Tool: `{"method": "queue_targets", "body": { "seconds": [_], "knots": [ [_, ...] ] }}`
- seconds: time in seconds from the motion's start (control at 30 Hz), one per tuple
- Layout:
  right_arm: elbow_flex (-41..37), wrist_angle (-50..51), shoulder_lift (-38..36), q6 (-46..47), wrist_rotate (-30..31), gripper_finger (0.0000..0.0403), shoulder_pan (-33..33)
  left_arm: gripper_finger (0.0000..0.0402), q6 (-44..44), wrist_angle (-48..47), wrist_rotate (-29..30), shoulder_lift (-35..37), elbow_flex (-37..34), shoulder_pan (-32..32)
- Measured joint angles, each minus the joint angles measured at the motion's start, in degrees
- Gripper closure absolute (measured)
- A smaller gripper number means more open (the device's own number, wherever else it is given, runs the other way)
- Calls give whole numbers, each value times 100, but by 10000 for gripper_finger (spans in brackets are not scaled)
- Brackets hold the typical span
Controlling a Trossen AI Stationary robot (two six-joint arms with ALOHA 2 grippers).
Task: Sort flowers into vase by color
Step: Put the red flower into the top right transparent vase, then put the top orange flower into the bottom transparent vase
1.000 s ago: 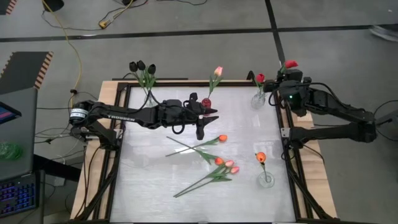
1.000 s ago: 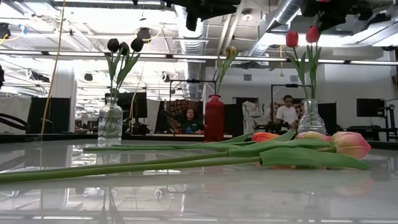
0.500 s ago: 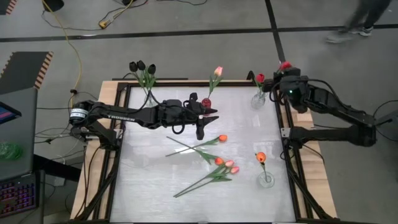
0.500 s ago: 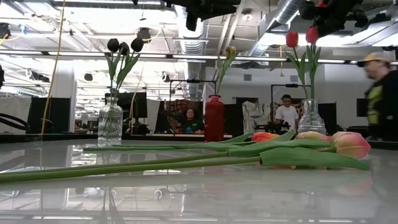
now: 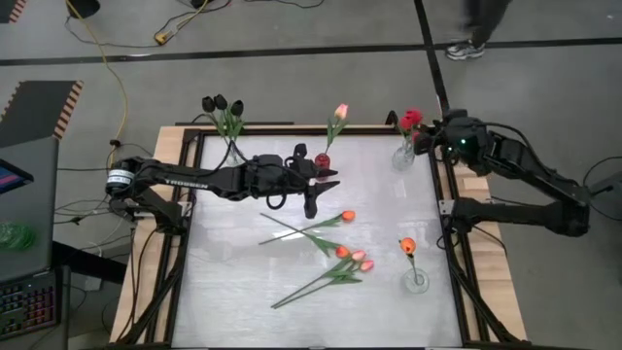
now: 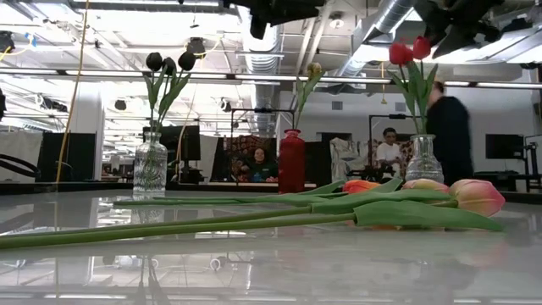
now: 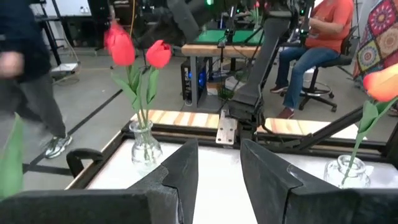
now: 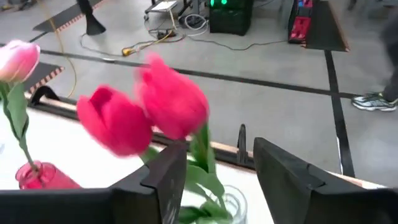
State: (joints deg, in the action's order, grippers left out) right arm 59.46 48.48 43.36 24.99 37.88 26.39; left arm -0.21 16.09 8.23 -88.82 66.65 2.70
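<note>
At the far right corner: three red tulips (image 5: 411, 119) stand together in a clear glass vase (image 5: 403, 156), their heads side by side.
Right tool (image 5: 425, 139): just beside those red heads, above the vase, fingers spread apart with nothing between them; the stems and leaves show in the gap in its own wrist view.
Left tool (image 5: 313, 201): hangs over the middle of the worktop (image 5: 233, 292), near the red vase (image 5: 322, 160); its fingers stand a little apart and hold nothing.
Far left corner: three black tulips (image 5: 223, 103) in another clear vase (image 6: 150, 165).
Far middle: one pink tulip (image 5: 340, 113) in the red vase.
Near right: one orange tulip (image 5: 407, 245) in a small clear vase (image 5: 416, 282).
Loose flowers: several lie flat on the worktop in front of the left tool, an orange one (image 5: 347, 216) farthest back, another orange head (image 5: 342, 252) and two pink heads (image 5: 362, 261) closer together, their long green stems crossing.
Room behind: a person (image 6: 448, 131) walks past the right-hand vase; two more sit farther back.
</note>
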Motion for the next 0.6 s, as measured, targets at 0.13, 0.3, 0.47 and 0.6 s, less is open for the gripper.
{"method": "queue_targets", "body": {
  "seconds": [0.13,0.3,0.47,0.6],
  "knots": [
    [0,407,-219,-2,-54,186,-2,295,153,-95,15,53,0,0],
    [0,685,-523,-2,-67,186,-11,295,511,-320,17,188,0,0],
    [4,545,-928,-2,-114,186,-11,295,579,-762,16,379,0,0],
    [4,329,-1240,1,-761,186,-14,295,544,-1148,15,468,0,-4]
  ]
}}
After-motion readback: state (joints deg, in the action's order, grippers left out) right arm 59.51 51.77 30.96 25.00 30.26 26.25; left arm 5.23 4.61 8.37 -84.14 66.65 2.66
